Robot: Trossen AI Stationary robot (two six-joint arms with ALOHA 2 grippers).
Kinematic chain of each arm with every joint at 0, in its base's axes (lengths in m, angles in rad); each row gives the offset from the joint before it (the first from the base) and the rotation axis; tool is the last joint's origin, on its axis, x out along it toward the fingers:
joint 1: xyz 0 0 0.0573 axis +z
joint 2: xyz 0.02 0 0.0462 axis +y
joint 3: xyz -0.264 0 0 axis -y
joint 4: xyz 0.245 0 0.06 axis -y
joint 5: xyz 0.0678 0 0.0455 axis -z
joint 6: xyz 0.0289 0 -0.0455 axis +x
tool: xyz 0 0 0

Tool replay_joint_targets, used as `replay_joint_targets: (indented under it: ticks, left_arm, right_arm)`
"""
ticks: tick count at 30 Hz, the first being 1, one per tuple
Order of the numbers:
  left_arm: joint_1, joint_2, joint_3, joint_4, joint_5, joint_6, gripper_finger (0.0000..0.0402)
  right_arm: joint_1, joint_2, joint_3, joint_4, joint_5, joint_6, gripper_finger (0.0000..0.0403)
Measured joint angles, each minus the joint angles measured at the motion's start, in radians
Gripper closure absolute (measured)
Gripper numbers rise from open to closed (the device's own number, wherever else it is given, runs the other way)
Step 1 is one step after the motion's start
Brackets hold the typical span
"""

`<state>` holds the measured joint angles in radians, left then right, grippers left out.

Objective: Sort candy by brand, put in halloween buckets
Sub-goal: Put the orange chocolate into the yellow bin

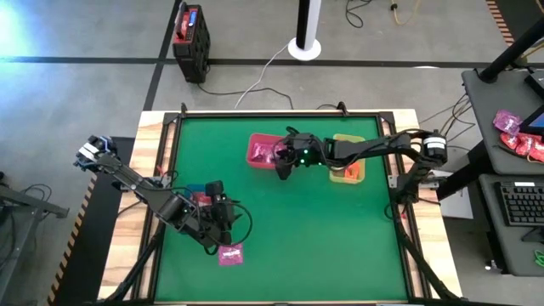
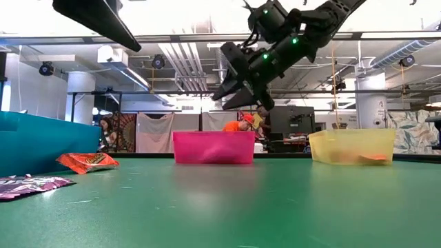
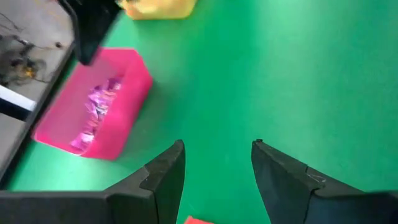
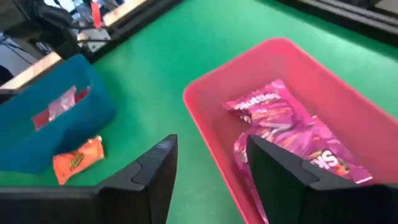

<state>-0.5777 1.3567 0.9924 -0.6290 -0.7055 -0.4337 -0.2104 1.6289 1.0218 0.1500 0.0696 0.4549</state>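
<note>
My right gripper (image 4: 210, 168) hangs open and empty over the near rim of the pink-red bin (image 4: 205, 99), above it in the low view (image 2: 241, 89). Several magenta candy packets (image 4: 292, 130) lie in that bin. My left gripper (image 3: 217, 168) is open and empty near the table's left front, by the dark blue bin (image 4: 56, 124), which holds red packets. An orange packet (image 4: 78, 160) lies flat on the table beside the blue bin. A magenta packet (image 1: 230, 253) lies flat near the front edge. The yellow-green bin (image 1: 347, 161) holds orange candy.
The table has a raised black frame (image 1: 272, 114) around the green mat. A black-and-red box (image 1: 191, 38) stands on the floor beyond the far edge. Open mat lies between the bins and the front right of the table (image 1: 340, 246).
</note>
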Motion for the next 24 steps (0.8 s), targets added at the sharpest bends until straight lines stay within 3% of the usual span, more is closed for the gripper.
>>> replay_joint_targets:
  ticks: [8, 11, 17, 24]
  left_arm:
    - [0.039, 0.046, 0.0, 0.0, 0.176, -0.09, 0.0233]
    - [0.094, 0.105, 0.008, -0.007, 0.2, -0.237, 0.0233]
    - [0.23, 0.246, 0.093, -0.08, 0.393, -0.443, 0.0233]
    - [0.249, 0.402, 0.258, -0.287, 0.409, -0.536, 0.0233]
  right_arm:
    - [0.083, -0.092, 0.002, -0.085, -0.023, -0.059, 0.0204]
    - [0.123, -0.102, 0.001, -0.092, -0.015, -0.074, 0.0204]
    - [0.176, -0.102, -0.002, -0.094, -0.01, -0.104, 0.0204]
    - [0.191, -0.102, -0.01, -0.094, -0.007, -0.157, 0.0204]
